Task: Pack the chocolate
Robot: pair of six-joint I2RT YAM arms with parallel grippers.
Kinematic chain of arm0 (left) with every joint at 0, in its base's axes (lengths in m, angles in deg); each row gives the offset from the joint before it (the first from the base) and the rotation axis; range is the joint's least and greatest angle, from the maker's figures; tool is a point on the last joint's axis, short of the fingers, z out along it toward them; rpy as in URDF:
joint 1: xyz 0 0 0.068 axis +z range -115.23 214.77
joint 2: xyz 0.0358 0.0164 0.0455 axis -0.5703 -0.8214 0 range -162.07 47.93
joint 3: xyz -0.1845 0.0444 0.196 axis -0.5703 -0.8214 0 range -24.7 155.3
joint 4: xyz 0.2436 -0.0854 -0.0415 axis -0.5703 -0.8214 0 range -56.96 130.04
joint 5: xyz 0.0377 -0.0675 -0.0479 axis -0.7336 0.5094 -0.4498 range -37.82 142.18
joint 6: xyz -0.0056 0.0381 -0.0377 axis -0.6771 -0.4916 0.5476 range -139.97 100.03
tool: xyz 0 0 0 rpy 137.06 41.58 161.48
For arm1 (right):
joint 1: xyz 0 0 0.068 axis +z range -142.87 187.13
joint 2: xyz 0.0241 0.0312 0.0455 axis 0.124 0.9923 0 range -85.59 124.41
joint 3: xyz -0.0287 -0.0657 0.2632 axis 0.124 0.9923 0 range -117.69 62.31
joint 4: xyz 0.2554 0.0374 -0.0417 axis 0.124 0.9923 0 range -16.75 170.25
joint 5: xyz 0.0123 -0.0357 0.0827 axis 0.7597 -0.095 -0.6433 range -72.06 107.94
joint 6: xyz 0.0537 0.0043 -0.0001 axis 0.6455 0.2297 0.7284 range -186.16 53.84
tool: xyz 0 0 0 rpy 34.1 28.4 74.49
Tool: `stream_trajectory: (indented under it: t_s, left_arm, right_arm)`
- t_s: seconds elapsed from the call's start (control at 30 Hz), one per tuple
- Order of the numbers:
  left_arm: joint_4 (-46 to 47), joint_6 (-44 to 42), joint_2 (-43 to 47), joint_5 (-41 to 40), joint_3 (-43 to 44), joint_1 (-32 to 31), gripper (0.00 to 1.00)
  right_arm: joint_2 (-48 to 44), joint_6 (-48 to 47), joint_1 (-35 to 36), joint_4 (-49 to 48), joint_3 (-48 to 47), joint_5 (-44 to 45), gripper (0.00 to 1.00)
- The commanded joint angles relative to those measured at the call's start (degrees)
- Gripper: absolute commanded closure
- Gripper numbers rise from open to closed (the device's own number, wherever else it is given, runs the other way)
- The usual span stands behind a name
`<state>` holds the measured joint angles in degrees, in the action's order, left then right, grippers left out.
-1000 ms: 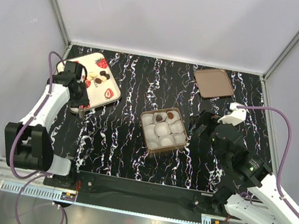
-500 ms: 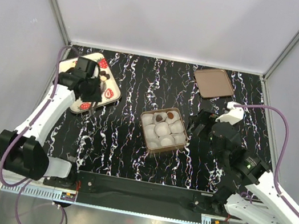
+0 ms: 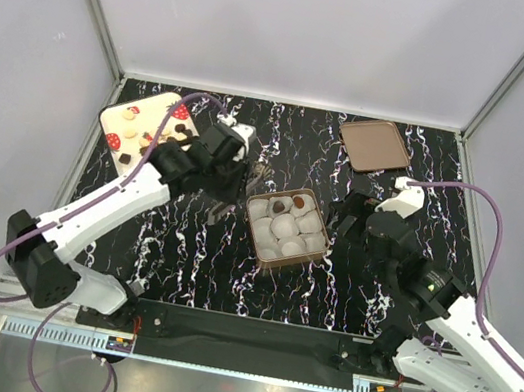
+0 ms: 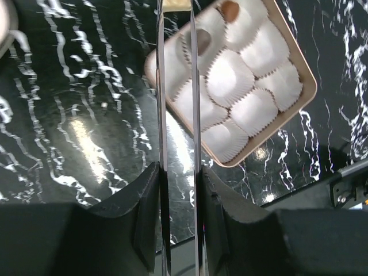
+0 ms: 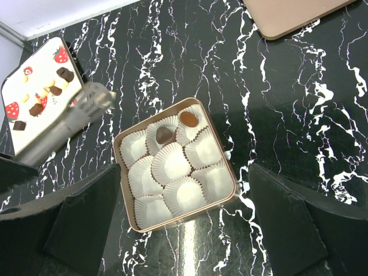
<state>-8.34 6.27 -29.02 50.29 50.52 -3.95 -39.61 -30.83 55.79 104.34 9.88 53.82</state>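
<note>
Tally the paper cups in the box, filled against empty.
Cups with a chocolate: 2
Empty cups: 7
Total: 9

Left tool [image 4: 176, 23] tips past the wrist view's top edge; brown lid [image 5: 293, 14] cropped likewise

Our top cam sits high behind the arm bases [image 3: 103, 292], looking down over the whole table [image 3: 183, 243]. Left wrist cam points down at a slant along its fingers [image 4: 162, 172], close beside the box [image 4: 301, 57]. Right wrist cam hangs further back, catching the box [image 5: 232, 185] plus the strawberry tray [image 5: 43, 69]. All three of our views share that box [image 3: 256, 236].
</note>
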Motion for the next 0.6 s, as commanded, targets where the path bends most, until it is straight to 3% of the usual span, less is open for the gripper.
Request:
stream_trajectory:
  t_s: [0.0,0.57]
  left_arm:
    - [1.9,1.5,-2.5,-3.4,3.0,-2.8,0.7]
    - [-3.7,2.9,-7.4,-7.9,2.9,-8.8,0.69]
  right_arm:
    - [0.6,1.2,-0.3,-1.9,-0.7,2.3,0.0]
    - [2.0,0.0,-0.3,-2.7,-1.5,2.4,0.01]
